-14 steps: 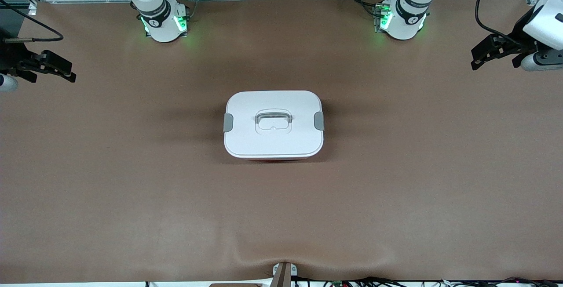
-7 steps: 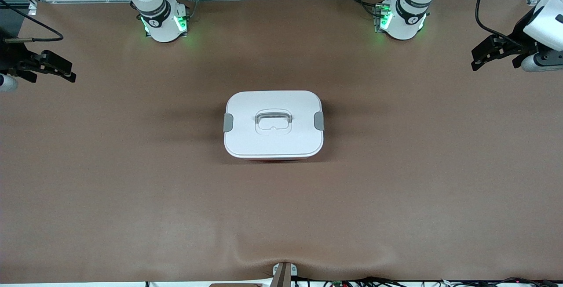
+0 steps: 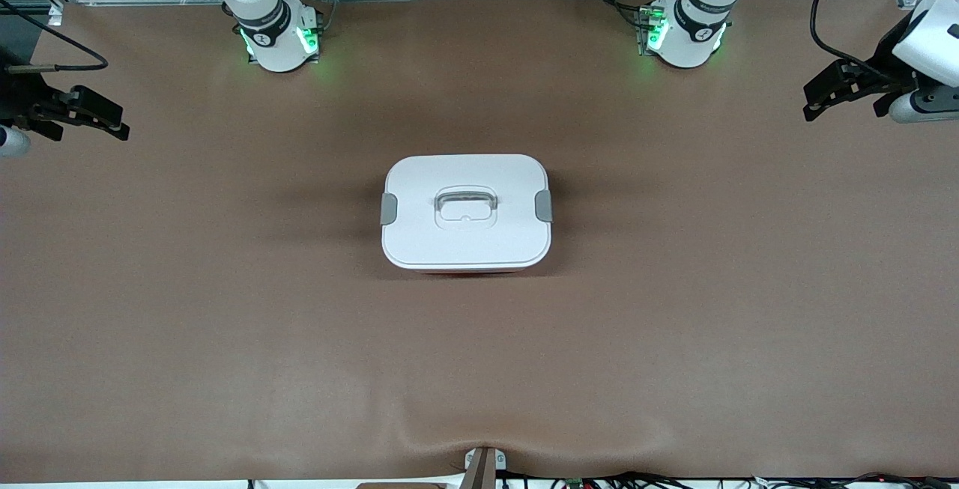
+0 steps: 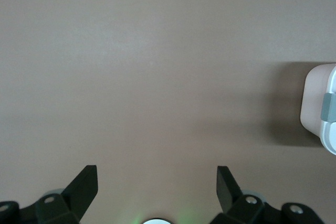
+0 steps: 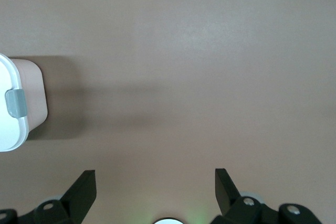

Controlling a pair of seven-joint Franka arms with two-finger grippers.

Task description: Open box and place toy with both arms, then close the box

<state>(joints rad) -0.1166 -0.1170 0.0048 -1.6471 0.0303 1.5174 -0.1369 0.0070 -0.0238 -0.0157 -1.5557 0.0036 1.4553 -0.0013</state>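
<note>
Brown desk (image 3: 225, 324), box (image 3: 466, 212) set at its middle, lid on, both grey latches (image 3: 389, 208) down. No toy is seen. Left claw (image 3: 824, 96) is held over the desk edge at its own arm's end, right claw (image 3: 105, 118) likewise; both spread wide, nothing gripped. No change is noted over the last second: both arms wait. Scene fits box never opened, or closed again.

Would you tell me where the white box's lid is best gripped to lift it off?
Probably by the handle at the middle of the white lid, coming straight down: it lies flat in a recess. The grey latches at both ends likely need releasing first. The left gripper and right gripper wait open at the table's ends.
</note>
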